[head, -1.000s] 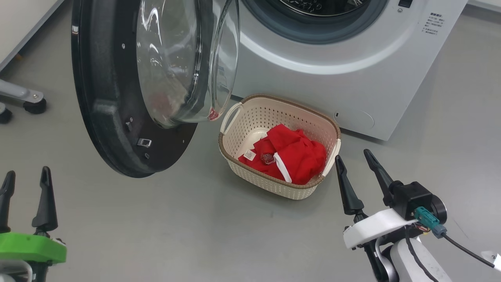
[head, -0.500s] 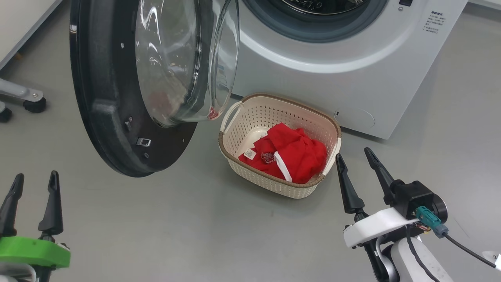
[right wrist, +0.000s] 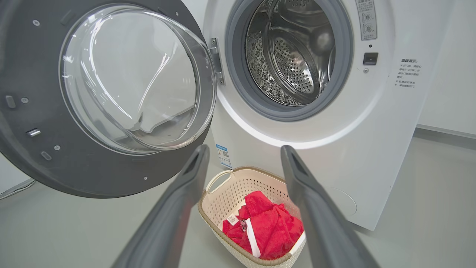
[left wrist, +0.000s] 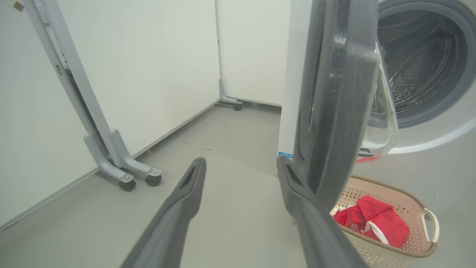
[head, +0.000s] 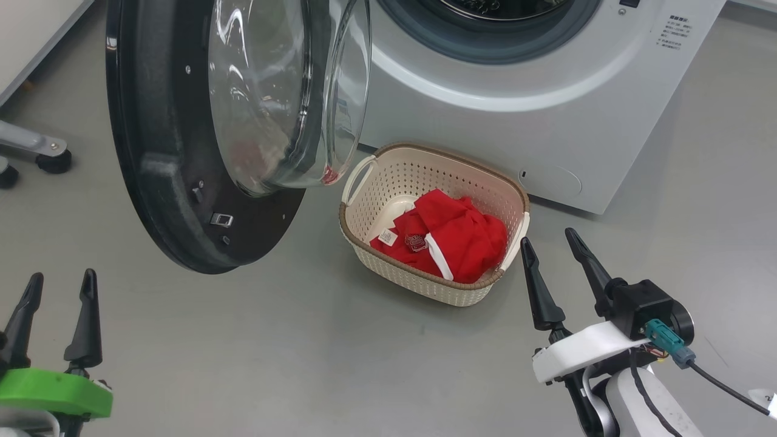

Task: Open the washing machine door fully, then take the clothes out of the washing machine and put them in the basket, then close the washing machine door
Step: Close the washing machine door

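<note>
The washing machine door (head: 176,152) hangs wide open at the left, its glass bowl (head: 285,91) facing the white washing machine (head: 516,121). In the right wrist view the drum (right wrist: 293,56) looks bare. The red clothes (head: 449,240) lie in the cream basket (head: 370,233) on the floor in front of the machine, also seen as the clothes (right wrist: 266,230) in the basket (right wrist: 223,193). My left gripper (head: 61,282) stands open at the lower left, below the door's edge (left wrist: 342,111). My right gripper (head: 549,240) is open and holds nothing, just right of the basket.
A grey frame leg on castors (head: 42,155) stands at the far left, seen too as castor legs (left wrist: 126,171) by a white wall. Grey floor (head: 303,352) spreads in front of the basket and door.
My left gripper has shifted a little to the right and down in the head view. The door, basket, clothes and right gripper stay as they were, apart from a slight camera shift.
</note>
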### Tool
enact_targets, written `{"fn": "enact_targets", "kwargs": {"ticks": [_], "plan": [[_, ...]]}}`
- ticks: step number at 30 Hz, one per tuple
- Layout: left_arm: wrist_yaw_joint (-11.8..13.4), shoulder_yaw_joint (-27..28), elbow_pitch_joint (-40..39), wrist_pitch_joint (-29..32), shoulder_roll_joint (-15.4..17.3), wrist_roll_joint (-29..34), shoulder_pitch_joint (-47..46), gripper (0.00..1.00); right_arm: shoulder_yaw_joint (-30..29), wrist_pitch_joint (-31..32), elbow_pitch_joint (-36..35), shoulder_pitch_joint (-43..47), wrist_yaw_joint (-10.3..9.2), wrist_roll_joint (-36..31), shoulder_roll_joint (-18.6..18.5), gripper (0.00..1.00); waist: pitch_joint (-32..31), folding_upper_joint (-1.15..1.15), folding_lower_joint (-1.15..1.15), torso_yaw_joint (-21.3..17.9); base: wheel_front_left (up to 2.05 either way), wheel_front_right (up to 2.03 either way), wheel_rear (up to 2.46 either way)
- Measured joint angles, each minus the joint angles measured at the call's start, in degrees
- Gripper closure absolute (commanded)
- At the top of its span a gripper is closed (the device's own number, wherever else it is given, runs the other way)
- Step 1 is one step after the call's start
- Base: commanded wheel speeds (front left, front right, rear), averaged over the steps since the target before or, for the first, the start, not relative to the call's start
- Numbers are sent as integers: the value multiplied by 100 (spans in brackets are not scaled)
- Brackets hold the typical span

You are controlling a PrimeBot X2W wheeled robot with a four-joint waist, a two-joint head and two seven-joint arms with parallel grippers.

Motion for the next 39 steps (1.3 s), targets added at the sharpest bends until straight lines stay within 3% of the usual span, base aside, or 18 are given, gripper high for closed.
{"fn": "enact_targets", "kwargs": {"ticks": [39], "plan": [[-1,-21,51,-8,21,0,-99,0,-3,0,-7,1,0,5,9,0,26,0,0,5,0,0,0]]}}
